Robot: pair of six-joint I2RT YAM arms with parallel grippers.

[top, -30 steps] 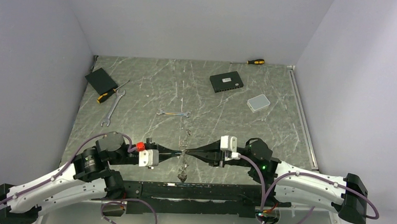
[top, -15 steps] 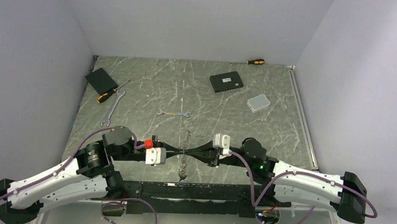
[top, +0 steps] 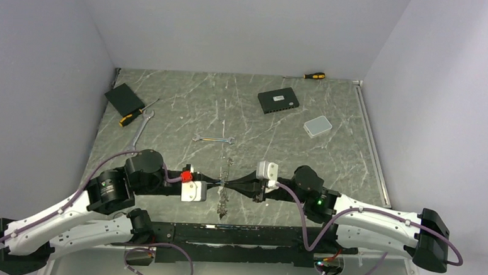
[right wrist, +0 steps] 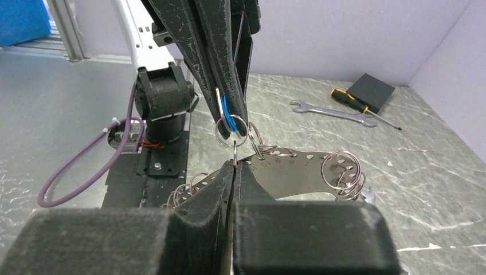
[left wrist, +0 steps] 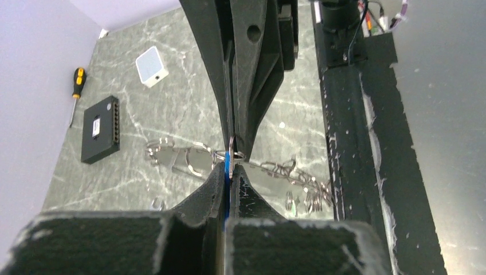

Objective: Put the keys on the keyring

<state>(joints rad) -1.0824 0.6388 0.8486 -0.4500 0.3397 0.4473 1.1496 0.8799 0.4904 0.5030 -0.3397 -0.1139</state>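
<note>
- Both pincers, left and right, have shifted only slightly, tips still meeting.
- Left pincer is clenched on the blue-tagged key. Right pincer is clenched on thin wire, which we judge is the keyring.
- Keyring is strung between the tips over the tabletop; other rings hang in the air beside it.
- Light, stiff, slippery metal: we'd pinch keys by the flat head and the hoop near its opening.

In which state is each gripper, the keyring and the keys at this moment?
left gripper: shut on the blue tag
right gripper: shut on a thin split ring
keyring: beside the pinch, more rings hooked in its holes
keys: held up off the table
</note>
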